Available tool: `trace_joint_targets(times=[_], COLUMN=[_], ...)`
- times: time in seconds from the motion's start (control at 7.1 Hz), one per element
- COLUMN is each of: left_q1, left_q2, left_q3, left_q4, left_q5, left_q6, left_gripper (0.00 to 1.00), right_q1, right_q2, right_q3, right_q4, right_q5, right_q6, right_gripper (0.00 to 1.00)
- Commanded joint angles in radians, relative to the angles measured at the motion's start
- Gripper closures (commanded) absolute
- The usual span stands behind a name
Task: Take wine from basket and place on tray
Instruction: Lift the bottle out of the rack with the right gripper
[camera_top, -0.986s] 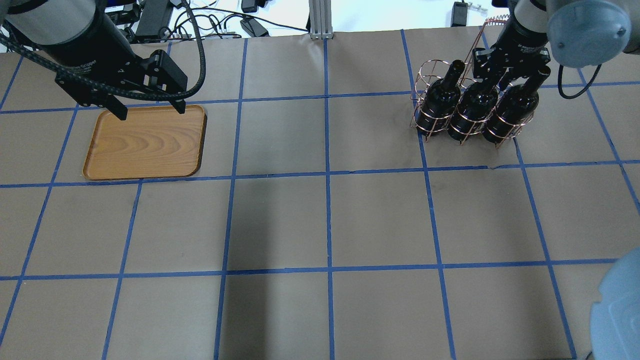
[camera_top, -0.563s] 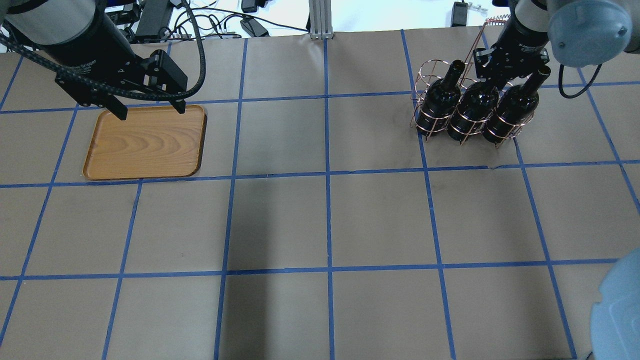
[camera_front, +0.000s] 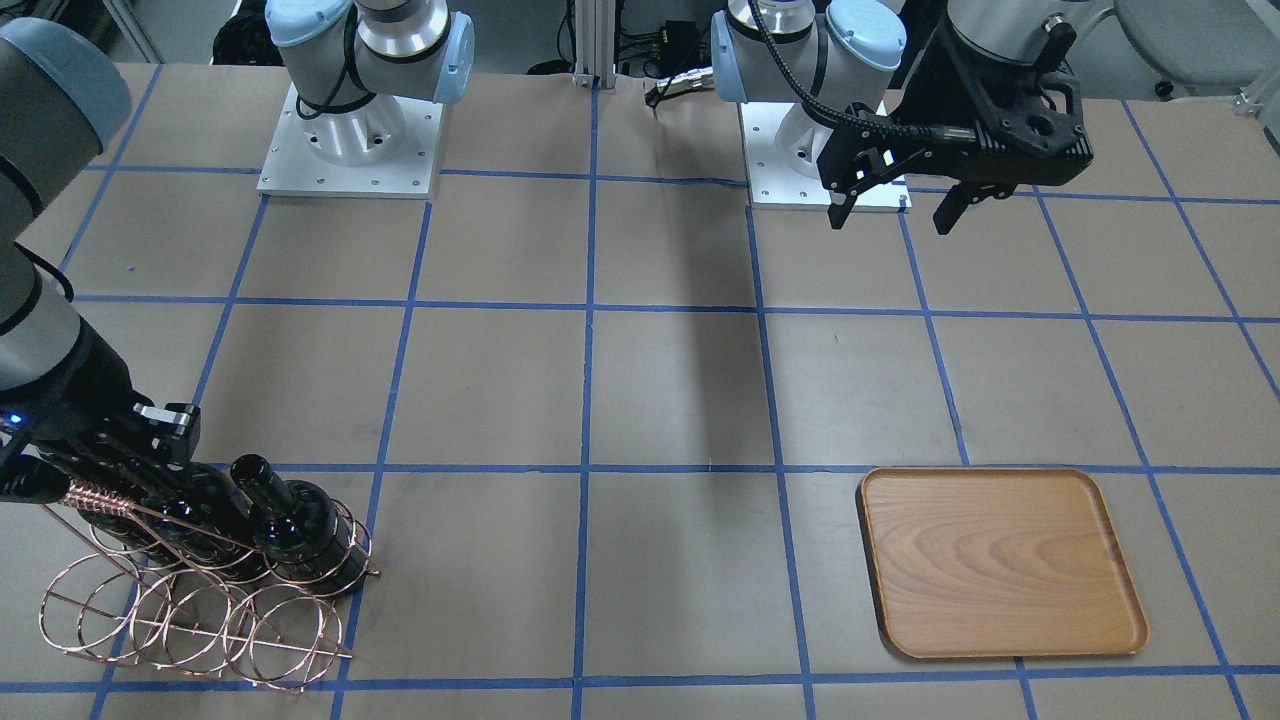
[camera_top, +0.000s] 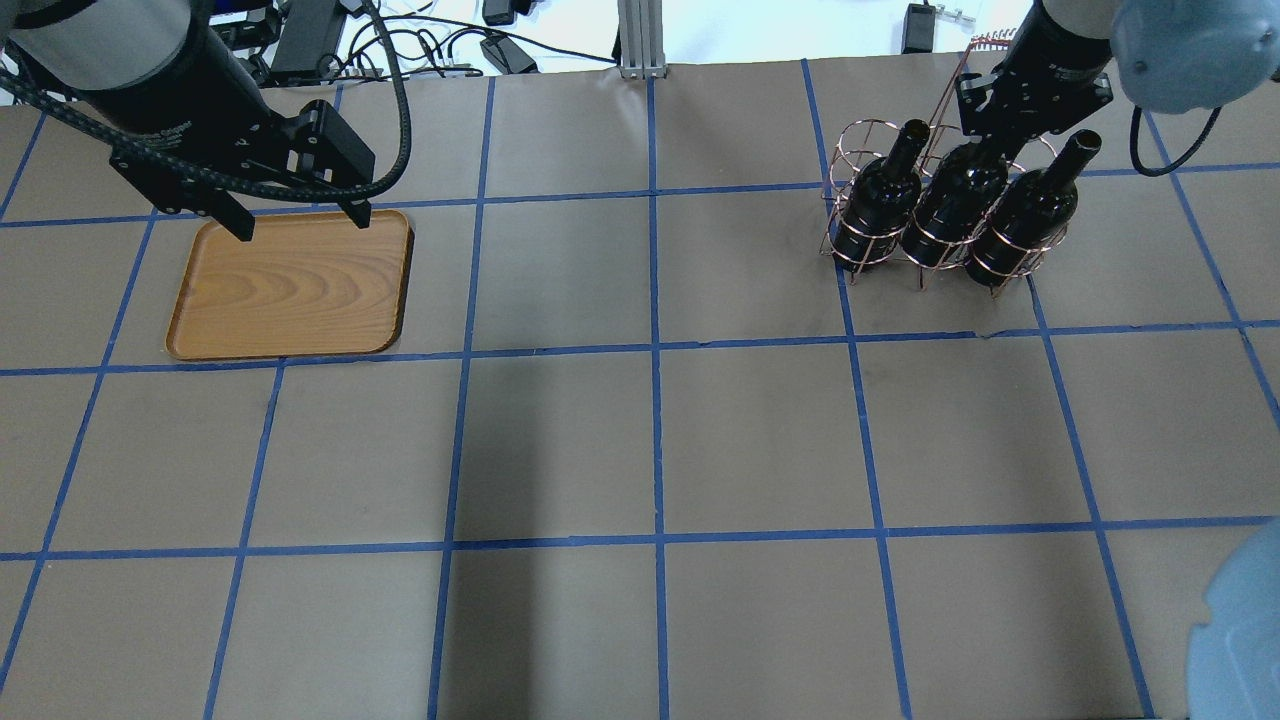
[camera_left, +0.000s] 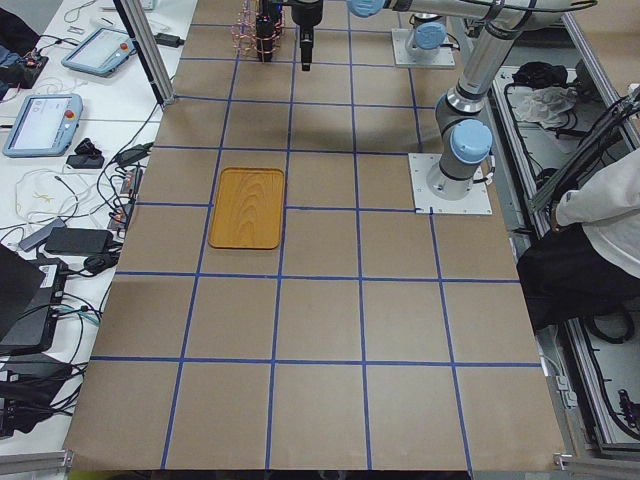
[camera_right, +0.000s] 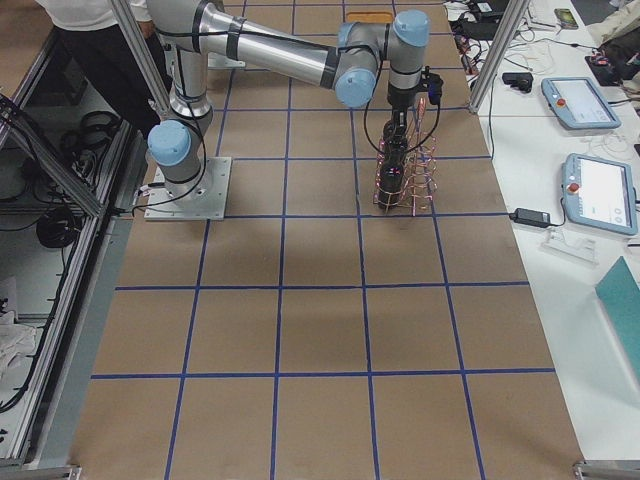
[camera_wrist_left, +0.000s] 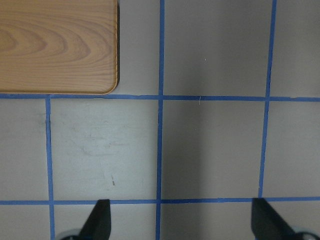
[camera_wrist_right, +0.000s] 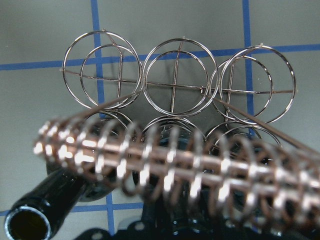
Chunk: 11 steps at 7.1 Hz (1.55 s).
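Note:
The copper wire basket (camera_top: 850, 150) stands at the table's far right and holds three black wine bottles. My right gripper (camera_top: 1000, 135) is shut on the neck of the middle bottle (camera_top: 950, 210), which sits a little higher than the left bottle (camera_top: 885, 195) and the right bottle (camera_top: 1030, 205). In the front view the right gripper (camera_front: 165, 480) is down among the bottle necks behind the basket (camera_front: 190, 620). The wooden tray (camera_top: 290, 285) lies bare at the far left. My left gripper (camera_top: 295, 215) hangs open and empty above bare table, to the right of the tray and nearer me.
The basket's twisted-wire handle (camera_wrist_right: 175, 160) crosses right in front of the right wrist camera, and a bottle mouth (camera_wrist_right: 27, 225) shows below it. Cables and devices (camera_top: 420, 40) lie beyond the table's far edge. A seated person (camera_left: 600, 220) is by the robot's side.
My right gripper has risen and drawn back with the middle bottle, which has slid up in its ring. The left arm, the tray and the other two bottles have not moved.

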Motion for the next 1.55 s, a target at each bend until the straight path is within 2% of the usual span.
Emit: trace_joint_targets(times=[0.0,0.42,0.7,1.13,1.27,1.41], left_q1=[0.000,0.000,0.000,0.003,0.002,0.003], left_q2=[0.001,0.001,0.001,0.001,0.001,0.001], left_q3=[0.000,0.000,0.000,0.000,-0.002,-0.002], left_q4=[0.000,0.000,0.000,0.001,0.001,0.001], left_q5=[0.000,0.000,0.000,0.002,0.035,0.044], left_q6=[0.000,0.002,0.002,0.003,0.005,0.006], left_gripper=[0.00,0.00,0.00,0.00,0.00,0.00], right_q1=[0.001,0.035,0.142,0.456,0.521,0.571], right_q2=[-0.049,-0.210,-0.244,-0.186,-0.145,-0.100], right_q3=[-0.089,-0.126,-0.123,-0.108,-0.108,-0.108], right_q4=[0.124,0.282,0.367,0.368,0.302,0.257], right_q5=[-0.002,0.004,-0.014,-0.033,-0.024,-0.022], right_q6=[0.006,0.018,0.164,0.607,0.730,0.771], right_gripper=[0.85,0.85,0.85,0.88,0.88,0.88])
